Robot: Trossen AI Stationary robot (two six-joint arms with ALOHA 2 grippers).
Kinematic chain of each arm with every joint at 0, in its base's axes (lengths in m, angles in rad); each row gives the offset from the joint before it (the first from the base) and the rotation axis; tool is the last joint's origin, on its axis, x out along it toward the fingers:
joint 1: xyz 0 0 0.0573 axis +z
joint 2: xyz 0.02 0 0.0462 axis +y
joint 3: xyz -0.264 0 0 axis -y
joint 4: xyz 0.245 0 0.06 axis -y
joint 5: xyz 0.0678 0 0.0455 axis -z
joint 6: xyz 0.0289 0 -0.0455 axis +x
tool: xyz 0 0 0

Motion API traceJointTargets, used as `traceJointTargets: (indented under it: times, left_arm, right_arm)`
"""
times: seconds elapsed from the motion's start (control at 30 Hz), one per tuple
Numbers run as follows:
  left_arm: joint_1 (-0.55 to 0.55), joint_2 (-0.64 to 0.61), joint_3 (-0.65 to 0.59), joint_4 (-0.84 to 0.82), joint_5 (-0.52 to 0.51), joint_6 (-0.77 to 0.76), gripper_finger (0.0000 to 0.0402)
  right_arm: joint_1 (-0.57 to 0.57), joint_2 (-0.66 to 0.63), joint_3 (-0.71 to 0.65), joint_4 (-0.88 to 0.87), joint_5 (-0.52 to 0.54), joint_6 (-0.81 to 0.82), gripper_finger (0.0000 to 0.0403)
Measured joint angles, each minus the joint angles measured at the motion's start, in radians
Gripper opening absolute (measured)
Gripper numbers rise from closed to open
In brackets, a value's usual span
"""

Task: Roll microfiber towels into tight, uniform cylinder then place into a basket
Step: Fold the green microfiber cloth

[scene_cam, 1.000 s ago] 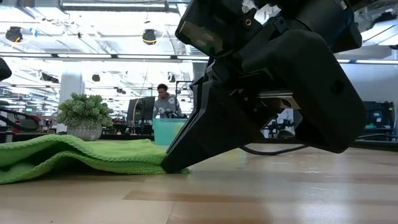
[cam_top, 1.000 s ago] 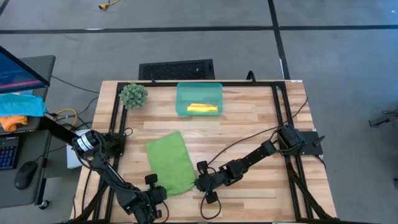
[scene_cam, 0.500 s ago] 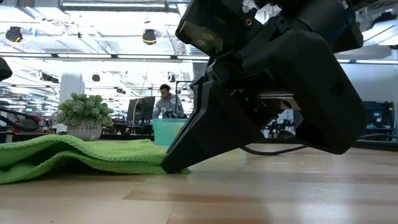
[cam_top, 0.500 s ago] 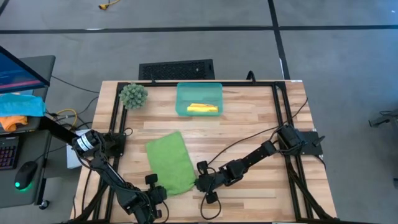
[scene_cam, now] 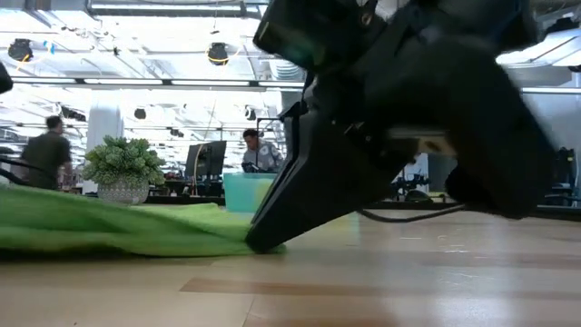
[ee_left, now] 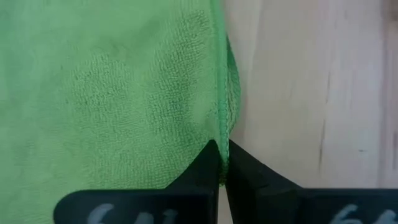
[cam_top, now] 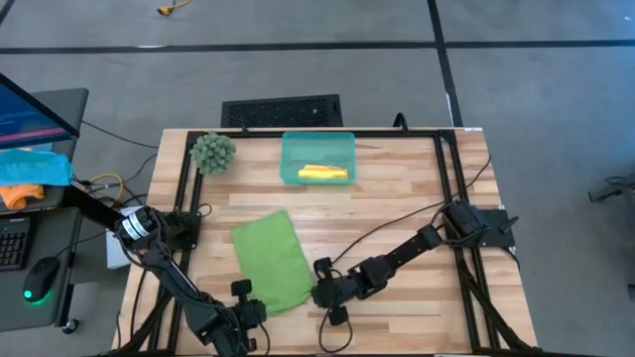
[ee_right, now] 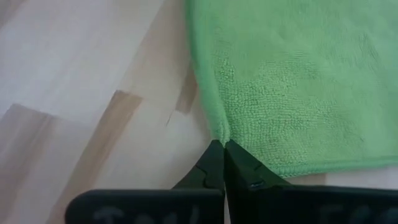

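Wood table [cam_top: 397, 188]; both end effectors pinch lime towel [cam_top: 270, 256] edge.

two towels [cam_top: 271, 259], one basket [cam_top: 317, 145], one plant [cam_top: 212, 152], two grippers [cam_top: 322, 295]

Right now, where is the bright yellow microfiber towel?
In the high view, the bright yellow microfiber towel lies inside the translucent teal plastic basket, beside the fuzzy green plant.

Overhead downward; tabletop level; both wrists close over the green towel [cam_top: 271, 263]
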Motion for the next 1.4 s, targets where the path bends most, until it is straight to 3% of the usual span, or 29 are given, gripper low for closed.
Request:
traceJointTargets:
  times: [0.17, 0.7, 1.13, 1.4]
  left_arm:
    - [0.0, 0.0, 0.045, -0.08, -0.002, 0.013, 0.0002]
    - [0.0, 0.0, 0.203, -0.26, -0.013, 0.04, 0.0002]
    - [-0.033, -0.001, 0.39, -0.46, -0.028, -0.001, 0.0002]
    - [-0.05, -0.002, 0.426, -0.583, -0.053, -0.071, 0.0002]
  right_arm:
    - [0.042, 0.001, 0.105, -0.196, 0.103, 0.001, 0.0005]
    - [0.135, 0.0, 0.29, -0.489, 0.36, 0.009, 0.0009]
    - [0.2, -0.001, 0.429, -0.615, 0.445, 0.013, 0.0011]
    - [0.202, -0.001, 0.464, -0.639, 0.463, 0.012, 0.0005]
